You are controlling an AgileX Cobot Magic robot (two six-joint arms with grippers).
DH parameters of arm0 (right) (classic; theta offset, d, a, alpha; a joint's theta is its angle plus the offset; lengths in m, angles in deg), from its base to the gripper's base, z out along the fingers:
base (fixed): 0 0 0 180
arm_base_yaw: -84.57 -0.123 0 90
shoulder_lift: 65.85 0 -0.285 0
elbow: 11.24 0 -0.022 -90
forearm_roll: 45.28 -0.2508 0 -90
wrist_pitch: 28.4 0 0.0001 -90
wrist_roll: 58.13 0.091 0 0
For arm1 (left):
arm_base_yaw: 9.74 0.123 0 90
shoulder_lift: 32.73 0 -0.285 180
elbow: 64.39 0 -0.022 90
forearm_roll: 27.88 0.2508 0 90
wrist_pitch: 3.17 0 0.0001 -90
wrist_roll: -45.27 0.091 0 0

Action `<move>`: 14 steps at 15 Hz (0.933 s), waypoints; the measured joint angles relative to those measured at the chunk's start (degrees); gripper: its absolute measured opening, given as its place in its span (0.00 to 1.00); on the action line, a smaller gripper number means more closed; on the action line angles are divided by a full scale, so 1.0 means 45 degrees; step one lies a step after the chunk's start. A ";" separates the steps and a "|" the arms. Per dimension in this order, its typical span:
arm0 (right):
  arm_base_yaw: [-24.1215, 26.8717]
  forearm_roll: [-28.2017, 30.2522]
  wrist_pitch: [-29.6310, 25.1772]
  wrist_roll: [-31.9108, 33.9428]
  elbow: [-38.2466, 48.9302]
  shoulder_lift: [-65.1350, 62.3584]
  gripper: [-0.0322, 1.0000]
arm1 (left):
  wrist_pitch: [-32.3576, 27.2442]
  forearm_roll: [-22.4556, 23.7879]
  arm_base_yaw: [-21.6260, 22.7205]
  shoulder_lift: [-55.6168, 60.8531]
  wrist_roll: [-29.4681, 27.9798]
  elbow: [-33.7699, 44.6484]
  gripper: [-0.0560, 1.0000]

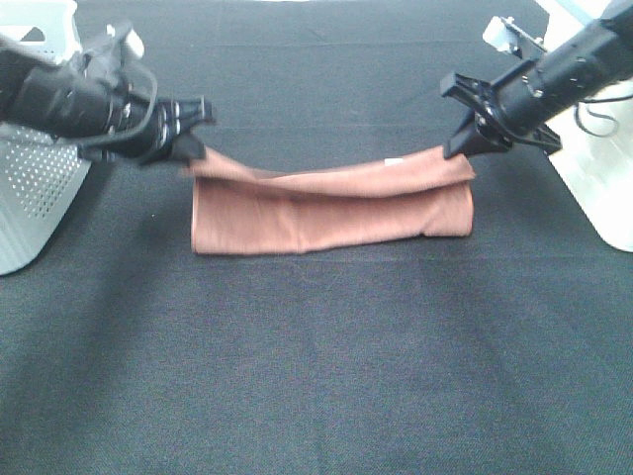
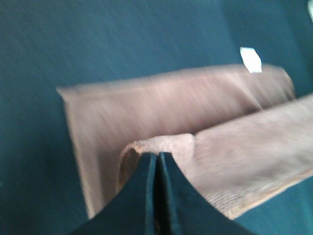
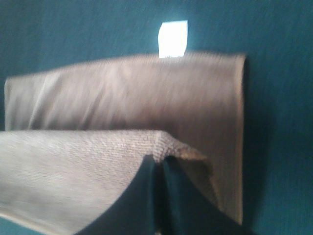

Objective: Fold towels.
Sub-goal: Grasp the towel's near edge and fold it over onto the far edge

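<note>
At the two raised corners of the towel (image 1: pixel 331 213) the hold looks thin. Each pair pinches only the tip of the hem, so a corner could slip free while the edge is carried and the flap would drop crooked. If one arm ran ahead of the other, the lifted edge, which sags in the middle, could skew and land out of line with the layer below. Pulling the corners apart too hard could drag the whole towel across the bench (image 1: pixel 316 386)

The left fingers (image 2: pixel 142 200) are clenched with barely a slit between them, and a curl of hem is caught at their tips. In the high view they sit at the upper left of the towel. The right fingers (image 3: pixel 137 200) are clamped just as tight on the opposite corner, at the upper right of the towel in that view, with the cloth folding over their tips

Outward from there, the towel lies across the middle of the high view as a long doubled band: the lower layer flat on the bench, the upper edge hanging between the two grips. A white tag (image 3: pixel 173 38) juts from the far edge, nearer the right fingers. A basket (image 1: pixel 35 188) stands at the left edge of the frame and a white bin (image 1: pixel 603 188) at the right edge, both apart from the towel
</note>
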 joint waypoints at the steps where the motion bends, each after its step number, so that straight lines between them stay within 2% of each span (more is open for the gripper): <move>1: 0.0000 0.0013 0.0000 0.0076 -0.0382 0.0306 0.03 | 0.0318 0.0000 0.0000 -0.0127 0.0000 -0.0191 0.05; 3: 0.0000 0.0025 0.0127 0.0331 -0.1146 0.0891 0.03 | 0.0382 0.0000 0.0000 -0.0624 0.0089 -0.0509 0.05; 7: 0.0000 0.0242 0.0560 0.0357 -0.1235 0.1515 0.05 | 0.0369 0.0013 0.0000 -0.1566 0.0089 -0.0662 0.05; 8: 0.0000 0.0267 0.0637 0.0484 -0.1235 0.1693 0.11 | 0.0382 0.0013 0.0000 -0.1719 0.0089 -0.0662 0.06; 9: 0.0000 0.0306 0.0649 0.0662 -0.1235 0.1808 0.22 | 0.0382 0.0013 0.0000 -0.1795 0.0089 -0.0662 0.11; 11: 0.0000 0.0331 0.0598 0.0726 -0.1235 0.1872 0.52 | 0.0382 0.0025 0.0000 -0.1884 0.0089 -0.0662 0.34; 12: 0.0000 0.0331 0.0242 0.0738 -0.1350 0.1884 0.67 | 0.0395 0.0064 0.0000 -0.1897 0.0089 -0.0662 0.57; 13: 0.0000 0.0395 -0.0115 0.0738 -0.1426 0.1872 0.71 | 0.0407 0.0127 0.0000 -0.1897 0.0089 -0.0662 0.69; 14: 0.0000 0.0662 -0.0624 0.0738 -0.1464 0.1795 0.73 | 0.0407 0.0306 0.0000 -0.1897 0.0089 -0.0688 0.75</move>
